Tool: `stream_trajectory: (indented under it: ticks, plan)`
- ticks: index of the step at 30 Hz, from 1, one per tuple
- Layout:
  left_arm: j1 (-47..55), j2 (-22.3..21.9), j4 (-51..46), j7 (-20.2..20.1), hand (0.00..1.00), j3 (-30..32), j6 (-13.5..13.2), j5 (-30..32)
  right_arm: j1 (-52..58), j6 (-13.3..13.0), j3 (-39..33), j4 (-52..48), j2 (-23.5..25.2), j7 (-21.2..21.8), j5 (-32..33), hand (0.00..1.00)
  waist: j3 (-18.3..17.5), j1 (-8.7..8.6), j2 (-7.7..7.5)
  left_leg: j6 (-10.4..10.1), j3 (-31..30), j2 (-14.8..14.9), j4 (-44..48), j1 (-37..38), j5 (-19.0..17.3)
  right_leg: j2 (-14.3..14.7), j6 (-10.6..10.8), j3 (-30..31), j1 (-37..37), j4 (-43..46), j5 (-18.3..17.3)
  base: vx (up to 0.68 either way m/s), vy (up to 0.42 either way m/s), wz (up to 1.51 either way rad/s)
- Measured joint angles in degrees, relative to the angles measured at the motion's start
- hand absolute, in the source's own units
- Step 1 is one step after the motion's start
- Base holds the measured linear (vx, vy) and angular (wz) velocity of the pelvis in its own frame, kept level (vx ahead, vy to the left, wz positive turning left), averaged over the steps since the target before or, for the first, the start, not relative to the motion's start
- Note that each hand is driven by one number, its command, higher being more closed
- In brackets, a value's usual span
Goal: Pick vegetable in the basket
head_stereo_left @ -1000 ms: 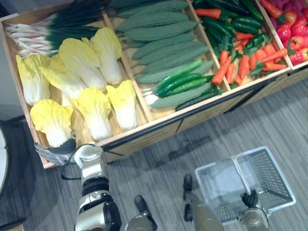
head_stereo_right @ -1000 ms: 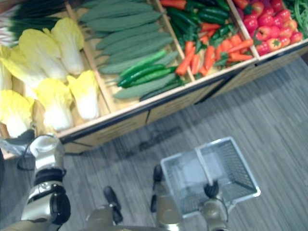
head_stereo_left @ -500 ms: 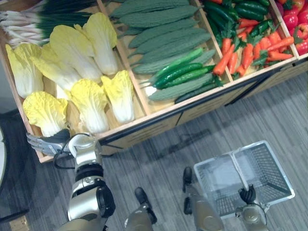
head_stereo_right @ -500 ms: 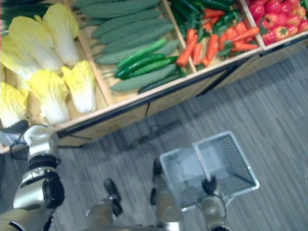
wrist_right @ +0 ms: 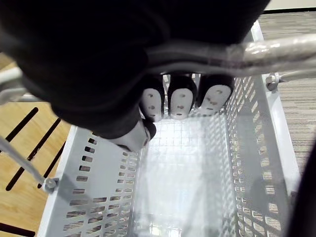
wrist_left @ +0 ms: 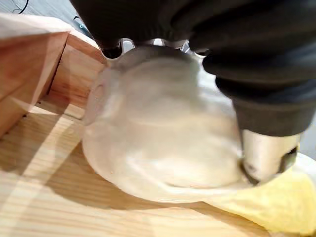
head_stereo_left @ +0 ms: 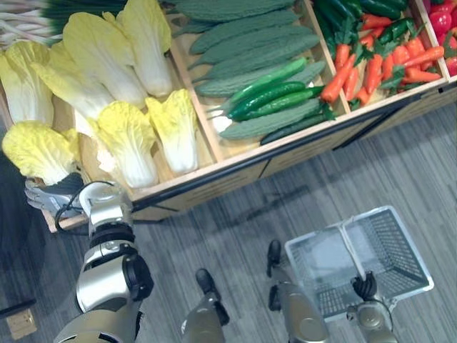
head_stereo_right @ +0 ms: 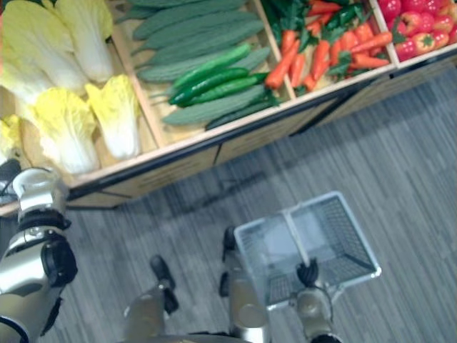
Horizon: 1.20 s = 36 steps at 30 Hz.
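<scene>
The left hand [head_stereo_left: 44,195] clamps the white base of a yellow-leafed napa cabbage [wrist_left: 163,128] at the near left corner of the wooden produce stand [head_stereo_left: 235,153]. The right hand [head_stereo_left: 365,286] grips the handle of a white perforated basket [head_stereo_left: 400,250] above the grey floor [head_stereo_left: 235,229].

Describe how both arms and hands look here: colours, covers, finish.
Left arm: glossy silver-grey shells, black rounded joints. Left hand: dark ribbed cover, silver fingers. Right hand: same dark ribbed cover, fingers with dark tips around pale dotted pads. Right forearm: grey-silver.
</scene>
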Motion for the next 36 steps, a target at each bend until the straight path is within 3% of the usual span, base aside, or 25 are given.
stream_trajectory:
  ticks: [8, 18, 29, 36]
  plan:
    - [-0.9, 2.5, 1.1, -5.4, 1.0, -1.3, -0.4, 0.5, -0.7, -0.1, 0.7, 0.2, 0.0, -0.2, 0.2, 1.0, 0.3, 0.07, -0.67, -0.3, 0.0, -0.4, -2.6, 0.3, 2.1, -0.4, 0.3, 0.0, -0.8, 0.0, 0.4, 0.0, -0.001, 0.0]
    - [-0.8, 2.3, 1.0, -5.9, 1.0, -1.6, -0.4, 0.4, -0.9, -0.2, 0.6, 0.3, 0.0, -0.1, 0.2, 1.0, 0.3, 0.07, -0.7, 0.3, 0.1, -1.4, -4.7, 1.7, 3.6, -0.7, 0.5, 0.1, -0.3, 0.0, 0.6, 0.02, 0.006, 0.0]
    - [6.1, -3.4, -13.7, -8.5, 1.0, -1.6, 0.1, -0.4, -0.5, -0.1, -2.1, 0.4, 1.5, 0.2, 0.3, 1.0, 0.0, 0.39, -1.11, 0.6, -1.0, -2.6, -4.7, 2.8, 3.2, -1.9, 0.9, -0.2, 1.6, -0.1, 1.0, 0.05, 0.014, 0.06]
    - [9.1, -5.2, -18.5, -12.4, 1.0, -3.4, 1.3, 2.9, -0.2, -0.1, -3.7, 0.1, 1.6, 1.3, 0.2, 1.0, -0.3, 1.56, -1.1, 0.8, -1.5, -3.0, -4.7, 3.1, 3.0, -2.3, 1.1, -0.1, 2.1, -0.1, 1.1, 0.04, 0.002, 0.04]
